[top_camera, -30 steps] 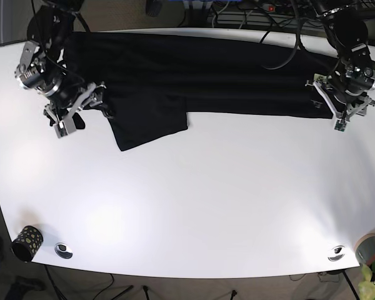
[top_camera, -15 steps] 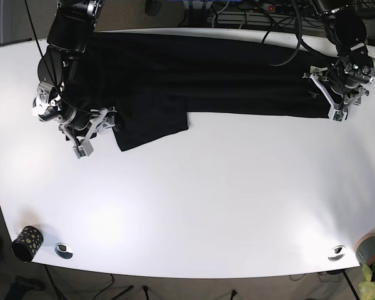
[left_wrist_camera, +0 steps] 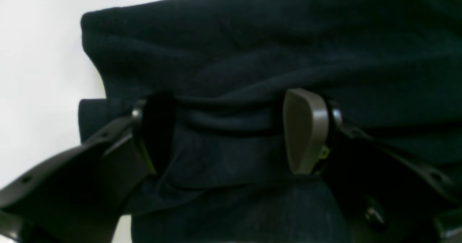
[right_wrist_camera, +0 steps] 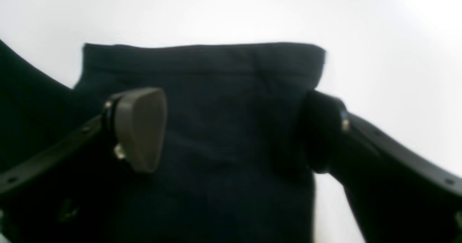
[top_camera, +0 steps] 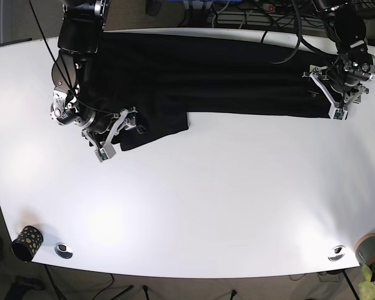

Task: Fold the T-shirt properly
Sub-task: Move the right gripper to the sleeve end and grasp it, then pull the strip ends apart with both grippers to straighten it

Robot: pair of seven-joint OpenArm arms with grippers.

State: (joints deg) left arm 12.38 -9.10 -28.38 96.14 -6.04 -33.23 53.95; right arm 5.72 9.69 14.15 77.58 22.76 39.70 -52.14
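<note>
The white rectangular worktop (top_camera: 237,206) carries the black cotton T-shirt (top_camera: 200,69), stretched along its far edge with one sleeve flap hanging toward the middle. The right gripper (right_wrist_camera: 231,134) stands wide open over that sleeve's hem near the left edge; the left gripper (left_wrist_camera: 231,131) straddles bunched cloth at the right edge, jaws apart. A patterned black cup (top_camera: 27,241) sits at the near-left corner, a grey plant pot (top_camera: 370,248) at the near-right.

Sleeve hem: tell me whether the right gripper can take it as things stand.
Probably yes: the right gripper is open, straddling the T-shirt sleeve, hem just beyond, nothing in between.
</note>
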